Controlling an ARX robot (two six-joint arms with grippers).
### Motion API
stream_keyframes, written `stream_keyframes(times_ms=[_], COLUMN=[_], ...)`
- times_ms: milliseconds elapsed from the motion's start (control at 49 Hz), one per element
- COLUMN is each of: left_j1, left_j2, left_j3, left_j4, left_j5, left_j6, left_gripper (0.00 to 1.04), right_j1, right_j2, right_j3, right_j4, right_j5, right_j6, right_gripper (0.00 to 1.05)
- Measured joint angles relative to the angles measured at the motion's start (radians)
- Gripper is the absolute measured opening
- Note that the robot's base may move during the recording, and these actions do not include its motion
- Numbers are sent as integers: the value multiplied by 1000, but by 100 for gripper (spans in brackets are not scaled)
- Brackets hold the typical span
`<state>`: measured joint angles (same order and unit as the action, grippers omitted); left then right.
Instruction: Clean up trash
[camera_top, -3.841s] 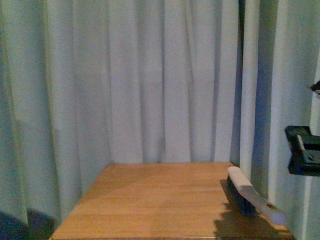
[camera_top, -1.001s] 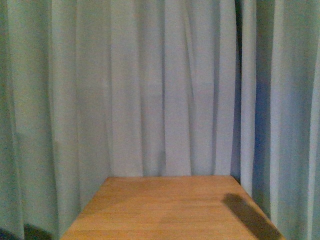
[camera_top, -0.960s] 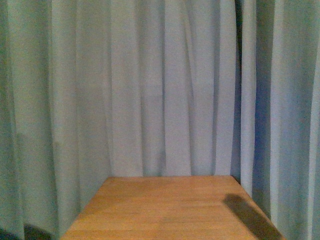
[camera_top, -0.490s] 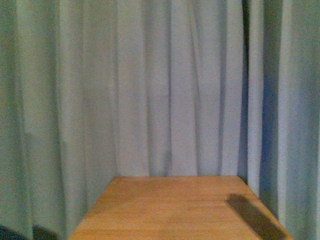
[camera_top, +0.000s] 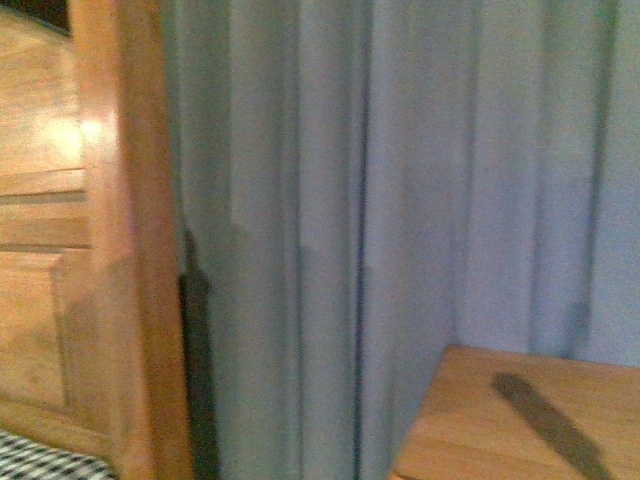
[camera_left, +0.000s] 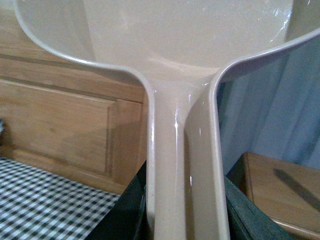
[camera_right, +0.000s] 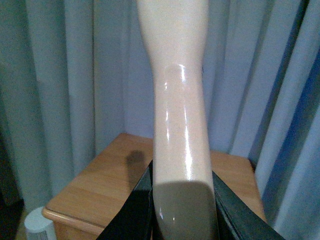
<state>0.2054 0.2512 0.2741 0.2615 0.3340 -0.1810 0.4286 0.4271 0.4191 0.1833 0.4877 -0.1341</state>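
No trash wad shows in any view. My left gripper (camera_left: 182, 220) is shut on the handle of a beige dustpan (camera_left: 165, 45), whose pan fills the top of the left wrist view. My right gripper (camera_right: 182, 210) is shut on the cream handle of a brush (camera_right: 177, 100); its bristles are out of view. Neither gripper shows in the front view.
A wooden nightstand (camera_top: 540, 420) stands before grey curtains (camera_top: 400, 200); it also shows in the right wrist view (camera_right: 100, 185) and the left wrist view (camera_left: 280, 195). A wooden headboard (camera_top: 60, 250) and black-and-white checked bedding (camera_left: 45, 200) lie to the left. A white round object (camera_right: 37, 226) sits by the nightstand.
The front view has swung left: the nightstand moved to the lower right and the wooden headboard and checked bedding came into view. The brush that lay on the nightstand 3.8 s ago is gone from it.
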Motion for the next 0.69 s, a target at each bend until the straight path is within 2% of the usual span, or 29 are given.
stream_keyframes(times_ms=[695], left_j1=[0], left_j2=[-2], left_j3=[0], left_j4=[0], left_j5=[2], left_j6=[0], left_gripper=[26], right_j1=[0], right_j2=[-3], right_j3=[-2], right_j4=[0], right_j5=[-2], right_j6=[-1], right_gripper=[20])
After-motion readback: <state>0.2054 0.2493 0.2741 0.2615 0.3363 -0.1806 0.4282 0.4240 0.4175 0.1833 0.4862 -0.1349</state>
